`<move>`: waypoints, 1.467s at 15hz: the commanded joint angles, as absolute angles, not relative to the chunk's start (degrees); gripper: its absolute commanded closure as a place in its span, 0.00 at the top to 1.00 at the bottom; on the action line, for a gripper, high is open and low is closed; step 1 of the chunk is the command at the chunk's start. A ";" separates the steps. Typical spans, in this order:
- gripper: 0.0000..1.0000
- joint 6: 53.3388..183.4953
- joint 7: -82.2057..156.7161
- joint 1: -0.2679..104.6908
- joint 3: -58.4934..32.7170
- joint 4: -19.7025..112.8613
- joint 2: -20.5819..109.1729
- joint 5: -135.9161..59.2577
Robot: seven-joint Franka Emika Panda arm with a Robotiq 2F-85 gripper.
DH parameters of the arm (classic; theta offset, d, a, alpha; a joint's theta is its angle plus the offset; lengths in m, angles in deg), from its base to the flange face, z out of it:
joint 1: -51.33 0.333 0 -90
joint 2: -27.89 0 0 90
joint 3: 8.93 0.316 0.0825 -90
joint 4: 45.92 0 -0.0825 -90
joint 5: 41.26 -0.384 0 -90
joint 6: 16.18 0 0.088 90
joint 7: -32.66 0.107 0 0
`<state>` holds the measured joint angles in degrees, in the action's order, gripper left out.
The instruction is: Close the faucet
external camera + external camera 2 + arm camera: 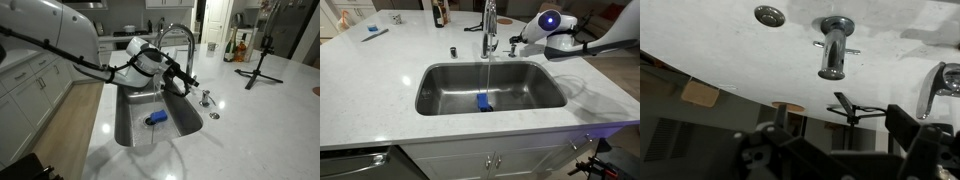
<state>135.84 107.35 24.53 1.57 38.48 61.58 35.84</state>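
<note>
White stone counter (380, 70) in a home kitchen, with a steel sink (440, 95) set into it. The robot's gripper (516, 41) hangs well above the counter just beside the faucet (490, 25); it does not touch the faucet. In the wrist view its dark fingers (915, 140) stand well apart with nothing between them. A small chrome fitting (833, 48) and a flat round cap (769, 15) sit on the counter ahead of the claw. The tall gooseneck faucet rises at the back rim of the sink, and a thin stream of water (487, 72) falls from its spout into the basin, landing by a blue object (483, 102) on the bottom. Farther off, a black tripod (258, 58) stands on the counter and dark bottles (440, 12) stand at its far edge.
</note>
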 commanded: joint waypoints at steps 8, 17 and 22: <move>1.00 133.12 105.51 24.62 1.90 33.23 65.69 33.42; 1.00 135.08 97.87 38.47 -18.29 17.63 76.40 15.81; 0.75 133.57 96.77 38.13 -16.06 10.01 81.63 17.96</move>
